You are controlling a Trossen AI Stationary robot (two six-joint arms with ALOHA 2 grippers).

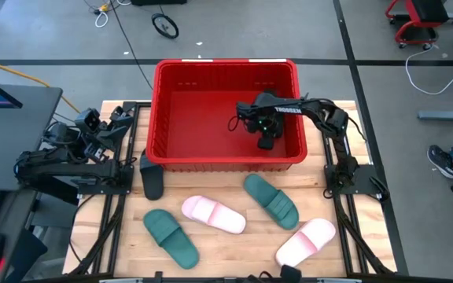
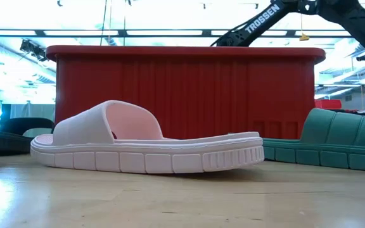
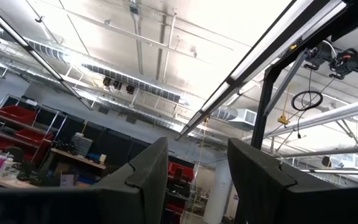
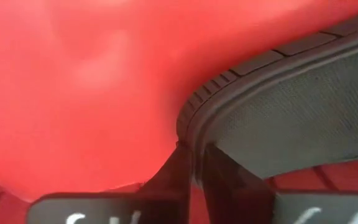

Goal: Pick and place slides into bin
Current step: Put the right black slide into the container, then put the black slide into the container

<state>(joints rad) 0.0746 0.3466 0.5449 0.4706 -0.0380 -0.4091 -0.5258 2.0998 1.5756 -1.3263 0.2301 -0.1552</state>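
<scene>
right claw (image 1: 267, 142) inside bin (image 1: 162, 94), pinching edge of black slide (image 4: 291, 118); left claw (image 3: 194, 180) parked far left off counter (image 1: 234, 244), fingers apart, empty.

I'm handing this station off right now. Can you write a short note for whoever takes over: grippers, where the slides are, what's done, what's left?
Right gripper: inside the bin, pinching the edge of a black slide low over its floor, not yet released.
Left gripper: parked at the table's left edge, open and empty.
On the table in front of the bin: second black slide, two green slides, two pink slides.
Done: none seen lying loose in the bin; the first is about to land.
Left: release it, then move the other five.
</scene>
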